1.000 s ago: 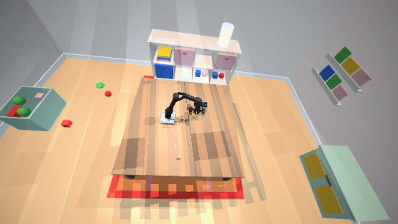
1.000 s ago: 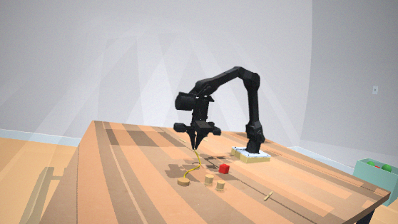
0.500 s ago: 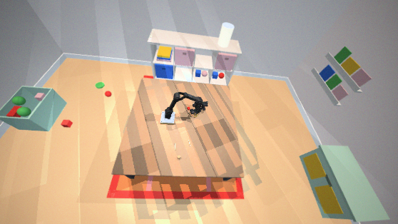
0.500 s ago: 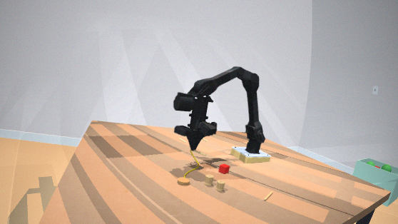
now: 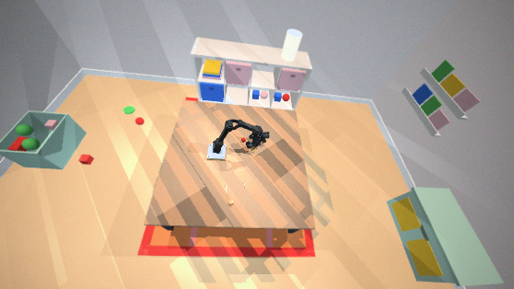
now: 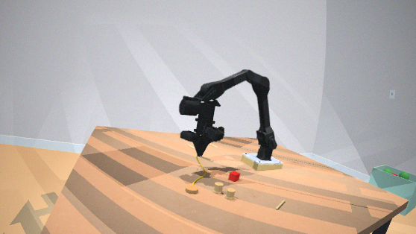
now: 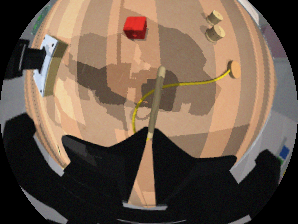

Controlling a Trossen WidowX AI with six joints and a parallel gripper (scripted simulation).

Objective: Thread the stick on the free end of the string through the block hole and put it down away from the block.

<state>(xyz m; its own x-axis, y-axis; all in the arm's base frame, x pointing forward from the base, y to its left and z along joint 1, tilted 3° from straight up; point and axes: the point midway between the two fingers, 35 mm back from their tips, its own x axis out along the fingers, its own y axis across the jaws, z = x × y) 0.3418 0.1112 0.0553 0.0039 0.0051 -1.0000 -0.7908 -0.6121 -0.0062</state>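
My gripper (image 6: pixel 200 155) (image 7: pixel 150 130) is shut on the stick (image 7: pixel 157 102), a little above the table; most of the stick sticks out to one side of the fingertips. The yellow string (image 6: pixel 203 174) (image 7: pixel 187 84) runs from near the fingertips in a slack curve to the round button (image 6: pixel 191 189) (image 7: pixel 234 69) on the table. A small red block (image 5: pixel 243 139) (image 6: pixel 234 176) (image 7: pixel 135 27) stands on the table, between button and arm base. No hole can be made out in it. Two pale round wooden pieces (image 6: pixel 218 187) (image 7: pixel 215 33) stand beside the button.
A loose stick (image 6: pixel 280 205) lies toward the table's near edge in the exterior view. Two more loose sticks (image 5: pixel 226 189) (image 5: pixel 244 184) and a small tan object (image 5: pixel 230 202) lie on the other side. The arm's base (image 5: pixel 216 156) (image 6: pixel 261 164) is bolted at the side.
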